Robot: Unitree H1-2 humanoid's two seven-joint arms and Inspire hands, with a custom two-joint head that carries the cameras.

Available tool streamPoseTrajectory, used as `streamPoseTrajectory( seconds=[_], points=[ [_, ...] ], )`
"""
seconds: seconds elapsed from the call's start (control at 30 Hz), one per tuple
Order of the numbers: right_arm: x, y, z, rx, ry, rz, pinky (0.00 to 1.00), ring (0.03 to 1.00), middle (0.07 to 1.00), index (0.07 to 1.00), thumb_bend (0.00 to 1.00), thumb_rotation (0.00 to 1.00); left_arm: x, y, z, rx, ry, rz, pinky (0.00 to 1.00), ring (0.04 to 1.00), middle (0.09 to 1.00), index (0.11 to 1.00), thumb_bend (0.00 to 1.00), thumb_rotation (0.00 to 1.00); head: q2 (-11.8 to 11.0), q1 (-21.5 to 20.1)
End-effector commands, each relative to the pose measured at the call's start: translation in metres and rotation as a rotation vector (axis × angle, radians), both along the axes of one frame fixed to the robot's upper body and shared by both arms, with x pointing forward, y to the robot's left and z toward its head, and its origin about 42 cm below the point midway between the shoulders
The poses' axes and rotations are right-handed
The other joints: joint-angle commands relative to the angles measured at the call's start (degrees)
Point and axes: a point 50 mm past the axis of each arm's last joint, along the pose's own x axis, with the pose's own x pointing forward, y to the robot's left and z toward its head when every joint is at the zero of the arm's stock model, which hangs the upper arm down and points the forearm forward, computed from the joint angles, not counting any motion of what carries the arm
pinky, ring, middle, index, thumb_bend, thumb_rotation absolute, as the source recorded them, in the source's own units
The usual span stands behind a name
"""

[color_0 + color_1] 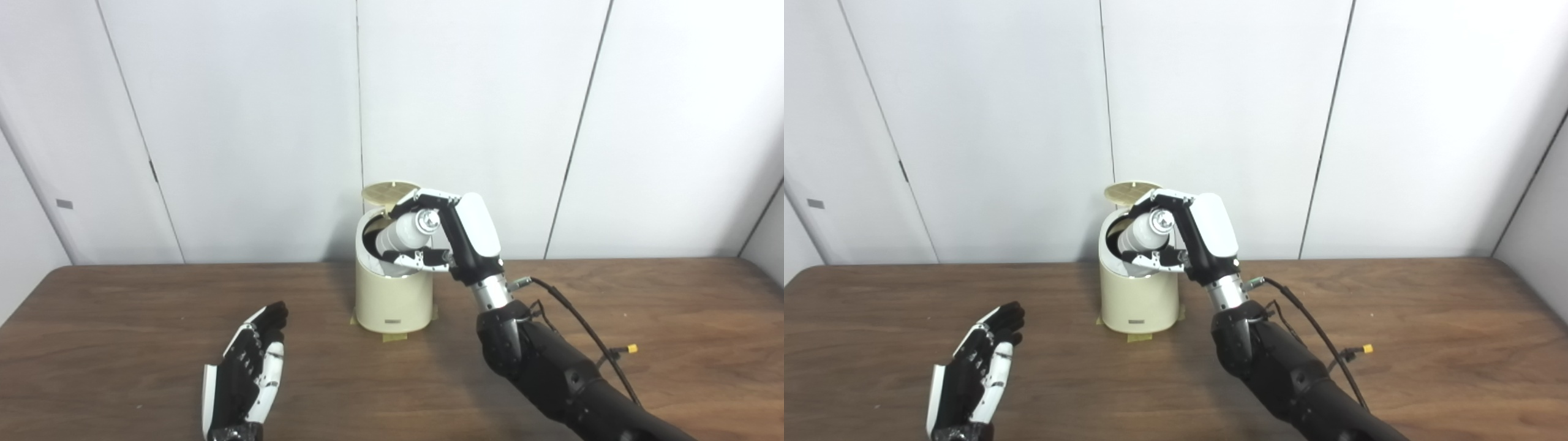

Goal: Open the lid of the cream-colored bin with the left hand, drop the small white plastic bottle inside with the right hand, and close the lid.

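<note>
The cream-colored bin (392, 303) stands at the back middle of the wooden table, taped down at its base. Its round lid (389, 192) is tipped up and back, so the mouth is uncovered. My right hand (456, 236) is shut on the small white plastic bottle (404, 231), which lies tilted with its lower end inside the bin's mouth and its cap toward the palm. My left hand (251, 370) hovers partly open above the table at the front left, well apart from the bin, holding nothing.
A white panelled wall rises just behind the bin. A black cable with a yellow tip (631, 349) hangs off the right forearm above the table (674, 318). Bare wood shows left and right of the bin.
</note>
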Motion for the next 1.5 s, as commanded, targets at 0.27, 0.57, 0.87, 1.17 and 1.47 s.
streamPoseTrajectory(
  seconds=[0.27, 0.57, 0.87, 1.17, 1.47],
  points=[
    [0.0099, 0.0027, 0.0327, 0.018, -0.093, 0.019, 0.46, 0.467, 0.494, 0.472, 0.52, 0.0, 0.0054, -0.0037, 0.0143, -0.002, -0.07, -0.003, 0.83, 0.825, 0.798, 0.791, 0.22, 0.51, 0.0, 0.0],
    [0.0106, 0.0028, 0.0336, 0.025, -0.092, 0.018, 0.46, 0.469, 0.496, 0.473, 0.52, 0.0, 0.0056, -0.005, 0.0153, -0.004, -0.07, -0.004, 0.84, 0.826, 0.801, 0.791, 0.22, 0.52, -0.1, 0.1],
    [0.0124, 0.0032, 0.0348, 0.018, -0.09, 0.013, 0.48, 0.544, 0.499, 0.48, 0.53, 0.0, 0.006, -0.0061, 0.0156, -0.011, -0.074, -0.001, 0.82, 0.817, 0.794, 0.788, 0.23, 0.51, -0.1, 0.0],
    [0.0122, 0.0032, 0.0332, 0.019, -0.093, 0.007, 0.5, 0.568, 0.587, 0.491, 0.52, 0.13, 0.0065, -0.0051, 0.015, -0.006, -0.072, -0.001, 0.81, 0.818, 0.796, 0.787, 0.23, 0.52, -0.2, 0.0],
    [0.0118, 0.0027, 0.0333, 0.029, -0.082, 0.012, 0.52, 0.579, 0.604, 0.594, 0.84, 0.06, 0.0062, -0.0053, 0.0148, 0.0, -0.074, -0.002, 0.81, 0.82, 0.797, 0.787, 0.22, 0.51, -0.2, 0.0]
  ],
)
